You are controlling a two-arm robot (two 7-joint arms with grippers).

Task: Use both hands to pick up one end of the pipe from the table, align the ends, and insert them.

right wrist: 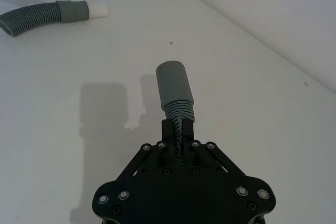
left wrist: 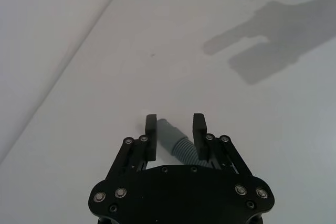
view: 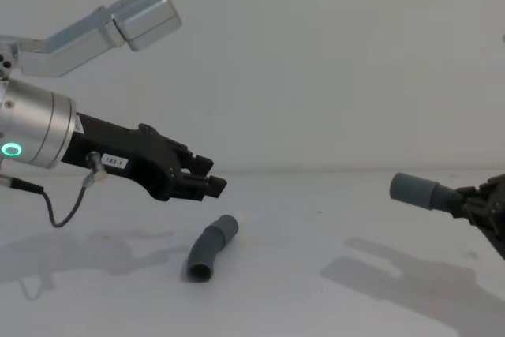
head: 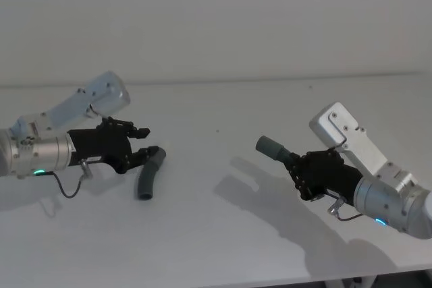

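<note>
Right claw (right wrist: 178, 132) tight on lifted pipe (right wrist: 175, 85); left claw (left wrist: 175, 124) open over short pipe (left wrist: 181, 148)

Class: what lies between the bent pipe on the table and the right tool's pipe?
Only bare table and a shadow, seen in the head view.

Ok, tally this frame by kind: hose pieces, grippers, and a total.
Hose pieces: 2, the lying hose on the table and the held hose.
Grippers: 2, left gripper open, right gripper shut on the held hose.
Total: 4.
</note>
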